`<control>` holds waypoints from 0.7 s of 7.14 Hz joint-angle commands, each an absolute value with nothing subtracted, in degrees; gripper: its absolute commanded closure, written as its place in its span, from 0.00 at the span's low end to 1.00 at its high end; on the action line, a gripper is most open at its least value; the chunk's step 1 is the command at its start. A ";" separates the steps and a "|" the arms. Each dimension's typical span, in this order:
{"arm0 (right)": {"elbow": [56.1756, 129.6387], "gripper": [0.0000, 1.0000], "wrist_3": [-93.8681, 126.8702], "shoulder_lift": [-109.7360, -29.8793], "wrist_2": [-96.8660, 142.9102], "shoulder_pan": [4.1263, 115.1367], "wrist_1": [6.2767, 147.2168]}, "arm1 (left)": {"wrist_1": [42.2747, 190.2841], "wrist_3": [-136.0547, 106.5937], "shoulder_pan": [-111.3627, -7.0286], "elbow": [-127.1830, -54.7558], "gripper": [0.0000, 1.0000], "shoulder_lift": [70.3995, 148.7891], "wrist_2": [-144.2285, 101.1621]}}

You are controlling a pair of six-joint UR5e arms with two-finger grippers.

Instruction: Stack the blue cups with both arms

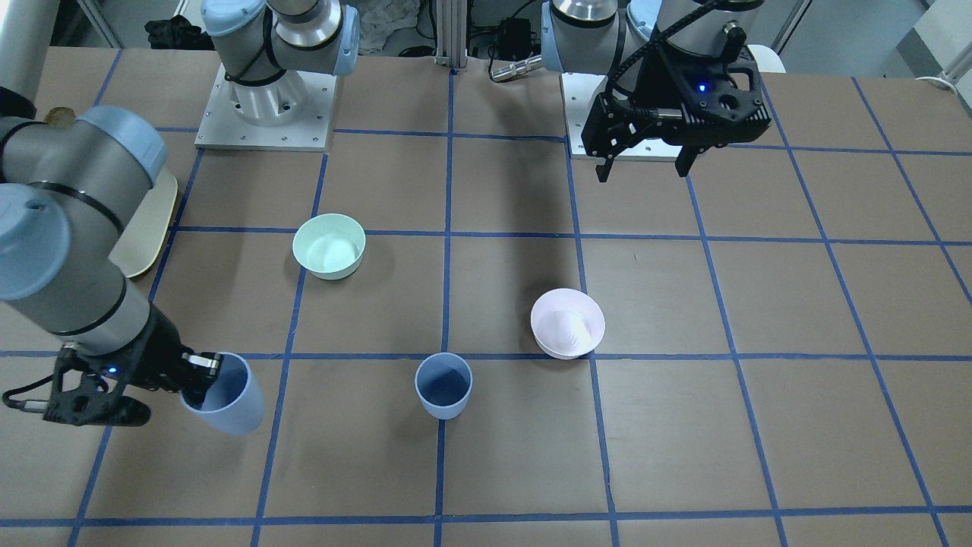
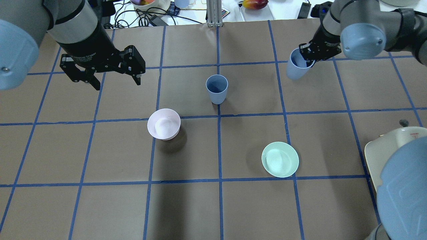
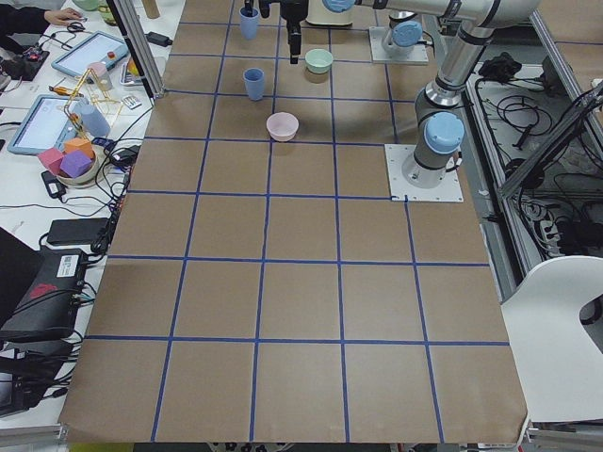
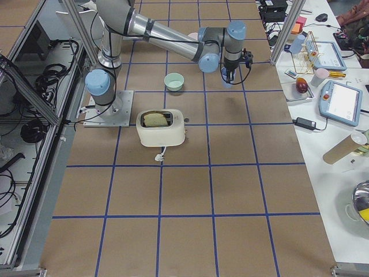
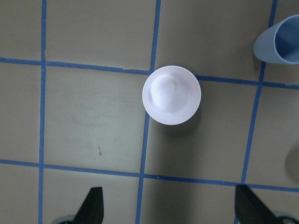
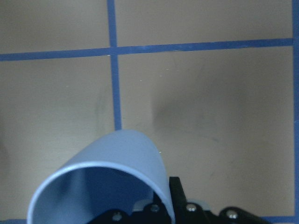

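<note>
One blue cup (image 2: pixel 217 89) stands upright on the table near the centre line; it also shows in the front view (image 1: pixel 443 385) and at the top right of the left wrist view (image 5: pixel 280 39). My right gripper (image 2: pixel 307 59) is shut on the rim of the other blue cup (image 2: pixel 296 69), with one finger inside it. That cup is tilted and held a little above the table (image 1: pixel 224 396), and it fills the lower left of the right wrist view (image 6: pixel 117 177). My left gripper (image 2: pixel 115 81) is open and empty, hovering high above the pink bowl (image 5: pixel 171 95).
A pale pink bowl (image 2: pixel 163 124) sits near and to the left of the standing cup. A mint-green bowl (image 2: pixel 280 159) sits nearer the robot on the right. A cream toaster (image 4: pixel 161 127) stands by the right arm's base. Brown table with blue tape grid (image 2: pixel 218 150).
</note>
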State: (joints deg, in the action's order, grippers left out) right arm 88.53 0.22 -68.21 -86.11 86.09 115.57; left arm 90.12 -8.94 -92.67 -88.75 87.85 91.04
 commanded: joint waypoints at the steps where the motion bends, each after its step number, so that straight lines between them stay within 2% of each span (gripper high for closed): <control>1: 86.50 1.00 16.71 -69.69 -86.04 97.24 113.66 | 88.86 -8.35 -88.79 -87.81 0.00 87.81 90.62; 3: 81.58 1.00 26.34 -69.26 -85.70 103.60 107.09 | 88.95 -8.35 -87.63 -87.36 0.00 87.54 90.62; 5: 80.16 1.00 26.54 -68.65 -83.07 103.97 104.68 | 88.86 -8.35 -87.80 -87.63 0.00 87.45 90.79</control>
State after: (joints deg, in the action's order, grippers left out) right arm 81.08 25.75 -69.11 -84.73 103.27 106.05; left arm 88.92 -8.35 -87.83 -87.52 87.51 90.75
